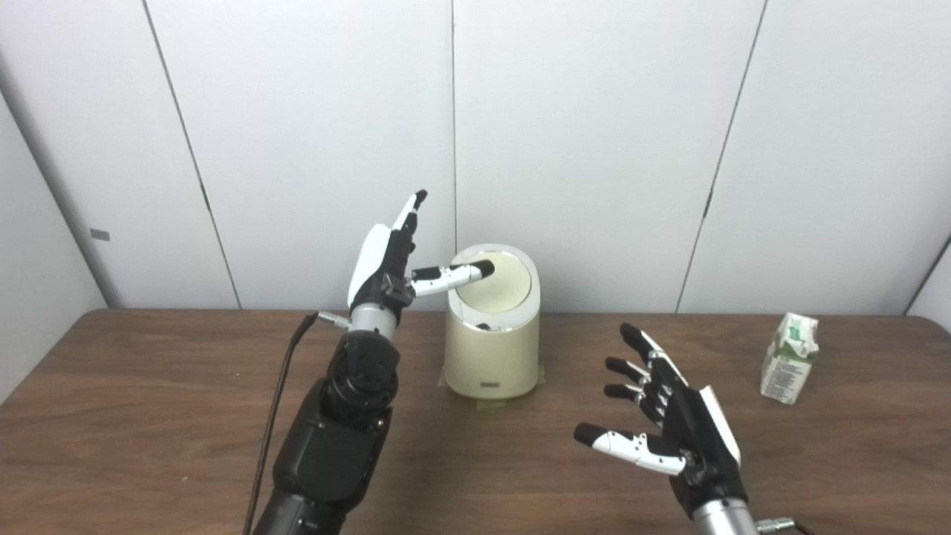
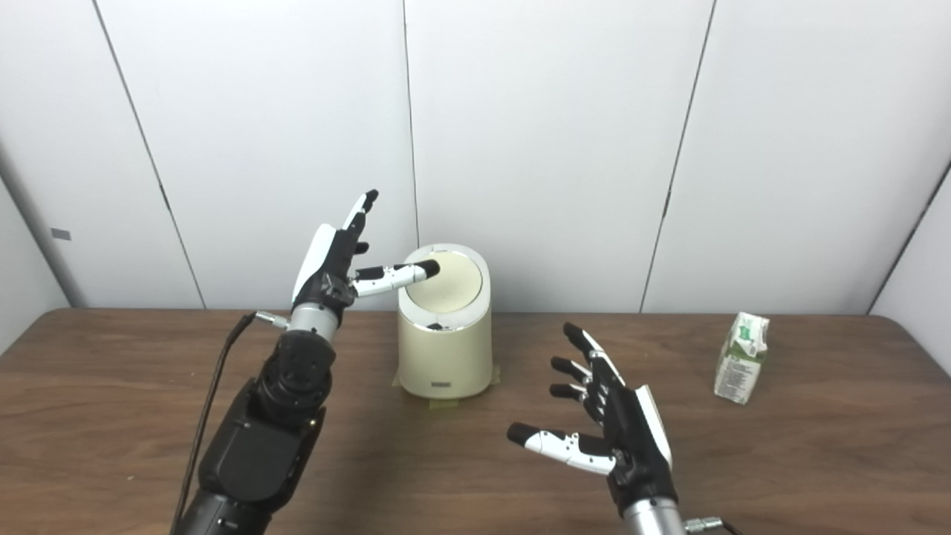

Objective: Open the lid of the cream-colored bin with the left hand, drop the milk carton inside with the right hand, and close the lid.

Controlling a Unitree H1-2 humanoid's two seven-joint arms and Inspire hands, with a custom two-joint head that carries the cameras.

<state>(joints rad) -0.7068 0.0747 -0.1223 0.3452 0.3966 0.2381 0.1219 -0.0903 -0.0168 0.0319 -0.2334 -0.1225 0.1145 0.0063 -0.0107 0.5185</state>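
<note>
White wall panels (image 1: 594,148) behind a brown wooden table (image 1: 148,386). Cream bin (image 1: 492,357) upright mid-table at the back, lid (image 1: 496,282) tilted. Left hand (image 1: 386,260) raised beside it, fingers spread, thumb tip over the lid. Right hand (image 1: 669,423) low, splayed, empty. Milk carton (image 1: 789,358) upright, far right.

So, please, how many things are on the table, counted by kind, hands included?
Bins: 1, the cream-colored bin, lid tilted.
Milk cartons: 1, the milk carton, standing.
Hands: 2, left hand, right hand, both open.
Total: 4.
</note>
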